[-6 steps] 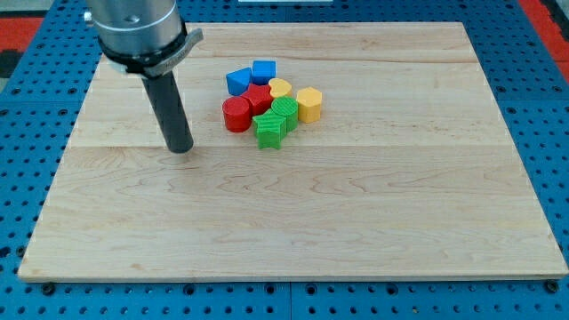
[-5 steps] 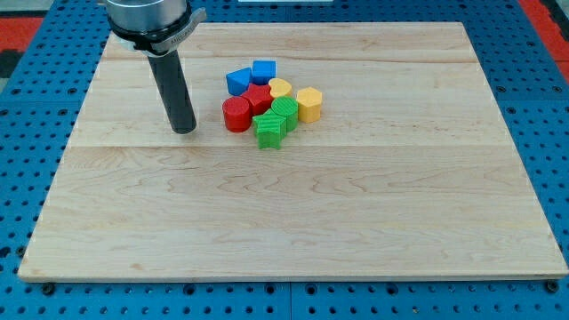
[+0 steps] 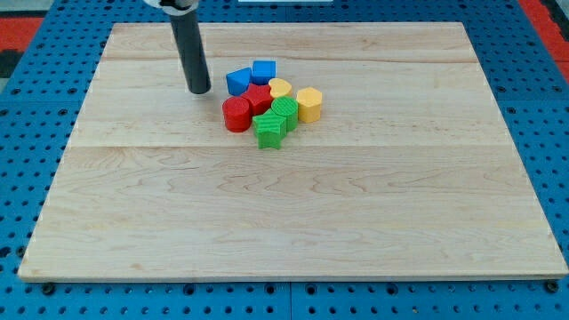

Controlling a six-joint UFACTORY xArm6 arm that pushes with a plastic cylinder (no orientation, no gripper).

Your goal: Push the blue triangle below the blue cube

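The blue triangle point(image 3: 237, 81) lies at the upper left of a tight cluster of blocks on the wooden board point(image 3: 293, 213). The blue cube point(image 3: 264, 71) touches it on the right, slightly higher in the view. My tip point(image 3: 199, 89) stands on the board just left of the blue triangle, a small gap apart. The dark rod rises from it out of the view's top.
The cluster also holds a red cylinder point(image 3: 236, 115), a red block point(image 3: 259, 98), two yellow blocks point(image 3: 308, 104) point(image 3: 280, 87) and two green blocks point(image 3: 270, 130) point(image 3: 285, 111). They sit right below the blue pair. Blue pegboard surrounds the board.
My tip has moved up and to the right, from left of the red cylinder to just left of the blue triangle. No block has moved.
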